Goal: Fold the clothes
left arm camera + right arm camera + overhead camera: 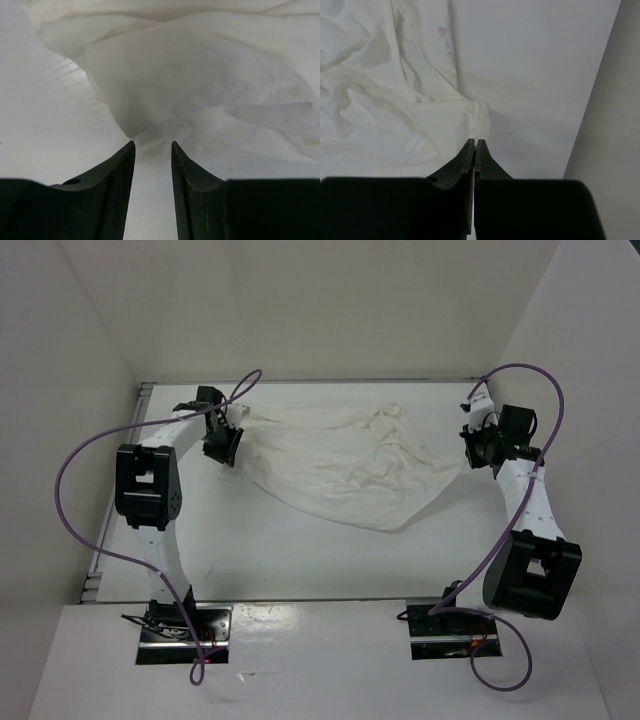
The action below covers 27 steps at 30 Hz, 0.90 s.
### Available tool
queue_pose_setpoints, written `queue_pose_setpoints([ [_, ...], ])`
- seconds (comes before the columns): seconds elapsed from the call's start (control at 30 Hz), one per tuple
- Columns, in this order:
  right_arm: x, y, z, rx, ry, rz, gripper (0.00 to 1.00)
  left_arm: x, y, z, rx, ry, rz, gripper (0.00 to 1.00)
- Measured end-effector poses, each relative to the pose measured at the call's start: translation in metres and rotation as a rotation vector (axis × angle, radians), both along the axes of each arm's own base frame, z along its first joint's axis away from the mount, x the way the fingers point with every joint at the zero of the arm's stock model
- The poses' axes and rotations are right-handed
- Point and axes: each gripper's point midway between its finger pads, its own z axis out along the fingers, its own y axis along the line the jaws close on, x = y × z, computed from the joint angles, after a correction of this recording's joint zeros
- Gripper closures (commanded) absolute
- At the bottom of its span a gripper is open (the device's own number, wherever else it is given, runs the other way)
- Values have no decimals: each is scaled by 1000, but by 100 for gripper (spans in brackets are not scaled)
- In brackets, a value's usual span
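Observation:
The clothes (340, 465) are one wrinkled white garment spread across the far middle of the table, reaching from one gripper to the other. My left gripper (222, 447) is at its left end. In the left wrist view that gripper (153, 145) is open, with only bare table between its fingers and a raised fold of the clothes (200, 75) just past the tips. My right gripper (478, 448) is at the garment's right end. In the right wrist view it (475, 141) is shut, and a hemmed corner of the clothes (380, 100) runs right down into its tips.
White walls close in the table (300, 560) at the back and on both sides; the right wall (620, 125) stands close beside my right gripper. A metal rail (110, 530) edges the table's left side. Purple cables (90, 455) loop off both arms.

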Motion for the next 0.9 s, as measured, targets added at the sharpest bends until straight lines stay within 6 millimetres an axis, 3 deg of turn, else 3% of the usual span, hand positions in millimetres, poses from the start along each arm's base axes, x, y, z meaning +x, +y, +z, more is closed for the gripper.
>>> queue_pose_setpoints([
  [0.43, 0, 2, 0, 7, -2, 8, 100, 0, -35, -2, 12, -24, -82, 58],
  [0.9, 0, 3, 0, 12, -3, 14, 100, 5, -33, -1, 50, -44, -77, 58],
])
